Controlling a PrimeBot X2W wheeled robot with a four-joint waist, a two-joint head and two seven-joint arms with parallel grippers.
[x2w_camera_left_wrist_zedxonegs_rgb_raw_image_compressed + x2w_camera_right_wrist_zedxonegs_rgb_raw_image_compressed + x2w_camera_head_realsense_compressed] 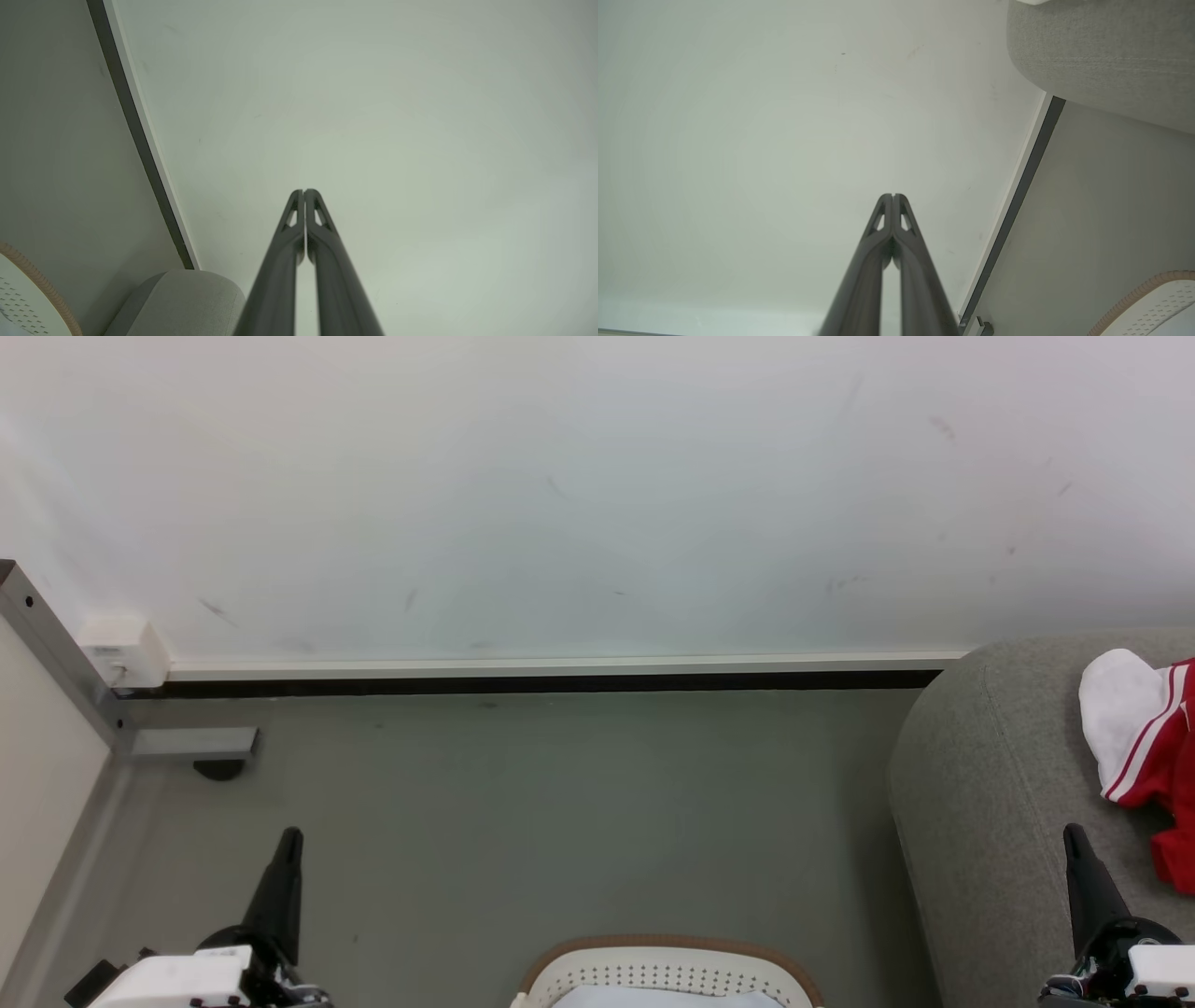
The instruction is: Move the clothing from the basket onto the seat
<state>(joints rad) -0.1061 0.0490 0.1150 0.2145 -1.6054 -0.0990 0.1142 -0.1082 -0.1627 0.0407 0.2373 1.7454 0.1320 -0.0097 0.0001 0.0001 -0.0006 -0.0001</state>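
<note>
The red and white clothing (1144,737) lies on the grey sofa (990,803), the white basket (653,973) sits on the floor (560,803), and the left gripper (291,838) and right gripper (1072,833) are pinched together, holding nothing.

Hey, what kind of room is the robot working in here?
Probably an indoor living-room-style test space: a grey upholstered sofa with red and white clothing on it, a laundry basket on a plain grey floor, and a scuffed white wall.
</note>
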